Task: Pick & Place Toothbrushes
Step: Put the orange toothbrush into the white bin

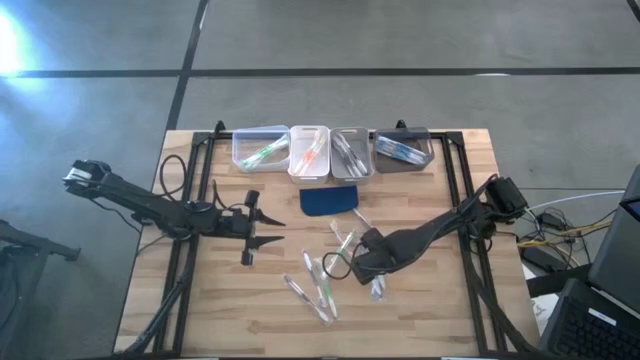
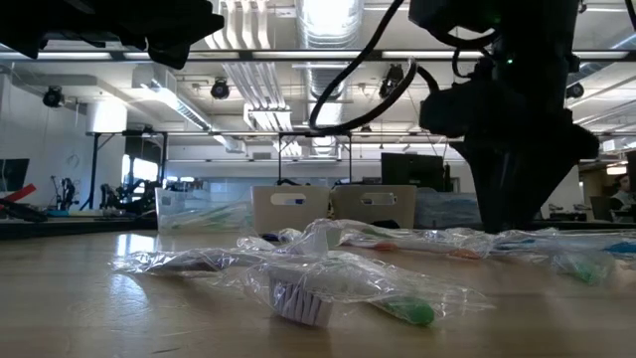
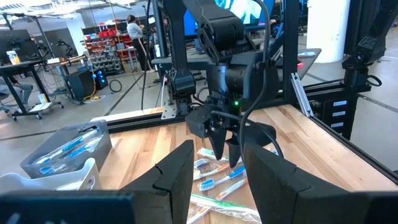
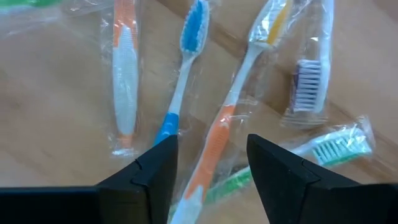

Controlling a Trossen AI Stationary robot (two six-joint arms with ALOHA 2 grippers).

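I see some toothbrushes (image 1: 266,151) already binned; several wrapped ones (image 1: 322,285) lie loose on the surface. My right fingers (image 4: 211,163) hover open over them; left fingers (image 3: 216,177) open, waiting.

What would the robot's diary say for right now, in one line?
right gripper: open, above wrapped toothbrushes | left gripper: open, waiting | bins: partly filled

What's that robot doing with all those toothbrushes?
It is sorting wrapped toothbrushes from the wooden table into four small bins at the back, which already hold some. The right gripper hangs open just above a loose pile, over an orange brush, holding nothing. The left gripper waits open off to the side, also empty.
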